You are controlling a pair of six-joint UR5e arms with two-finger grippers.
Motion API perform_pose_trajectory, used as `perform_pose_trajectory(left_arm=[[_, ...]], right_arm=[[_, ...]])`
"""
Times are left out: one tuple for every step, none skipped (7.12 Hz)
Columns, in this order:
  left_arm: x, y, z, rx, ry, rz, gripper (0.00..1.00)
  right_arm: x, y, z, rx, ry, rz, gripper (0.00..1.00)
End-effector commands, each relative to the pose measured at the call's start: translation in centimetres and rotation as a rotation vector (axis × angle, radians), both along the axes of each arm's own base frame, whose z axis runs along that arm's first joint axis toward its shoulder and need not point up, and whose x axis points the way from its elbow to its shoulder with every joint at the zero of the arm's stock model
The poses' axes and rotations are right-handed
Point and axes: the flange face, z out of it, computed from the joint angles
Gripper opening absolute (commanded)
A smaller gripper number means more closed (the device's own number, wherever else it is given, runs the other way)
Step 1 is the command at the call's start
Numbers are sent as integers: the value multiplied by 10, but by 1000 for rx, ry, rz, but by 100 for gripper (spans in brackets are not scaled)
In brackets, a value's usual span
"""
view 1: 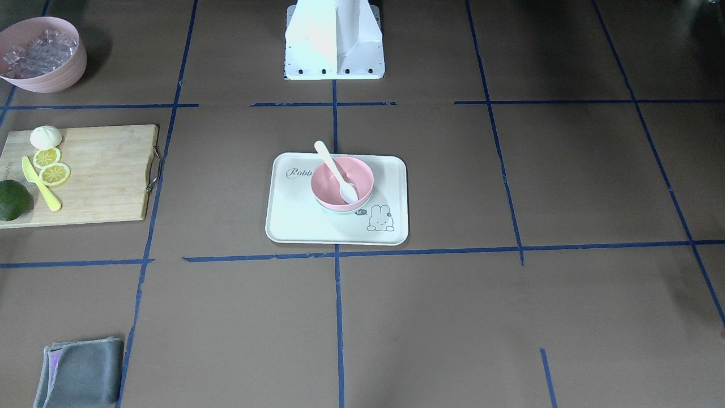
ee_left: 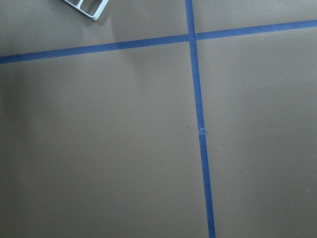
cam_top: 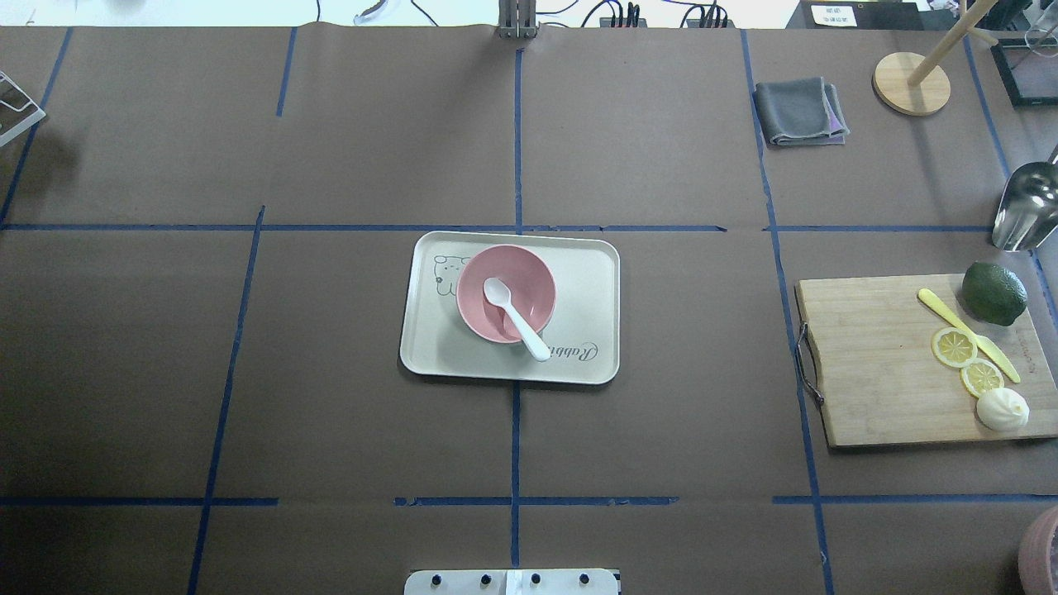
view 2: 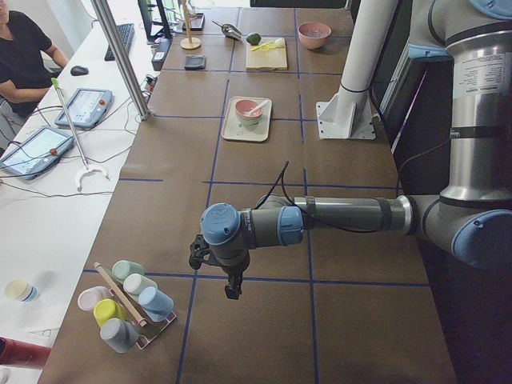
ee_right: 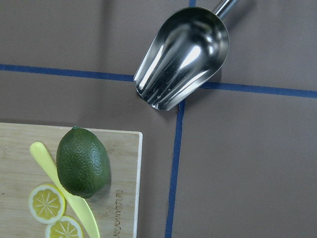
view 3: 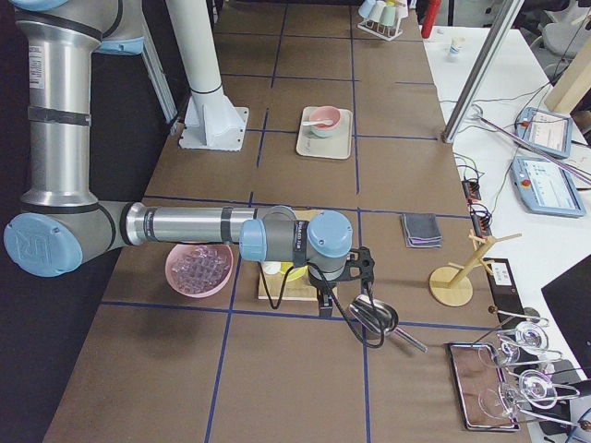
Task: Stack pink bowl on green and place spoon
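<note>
Stacking looks finished, both arms out wide

The round pink plastic bowl (view 1: 342, 180) sits nested in the pale green bowl (view 1: 338, 212) on the cream rabbit-print tray (view 1: 289, 218) at the middle of the brown paper-covered table (view 1: 510, 317). The white plastic spoon (view 1: 337, 173) lies in it, its long axis slanting so the handle overhangs the rim toward the robot's base and right side. The left arm's fingers (view 2: 232, 286) and right arm's fingers (view 3: 323, 305) hang well apart from the tray at opposite table ends, neither clearly nearer. They show only in the side views, so I cannot tell whether they are apart or together. Only the front-facing and right views show the green rim; overhead, the pink bowl hides it
</note>
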Motion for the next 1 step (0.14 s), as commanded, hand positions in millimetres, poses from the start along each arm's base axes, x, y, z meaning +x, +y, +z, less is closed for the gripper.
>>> perform_pose_trajectory(left_arm=[[0,0,0,0,-1,1,100]], right_arm=[[1,-1,-1,2,1,3,99]])
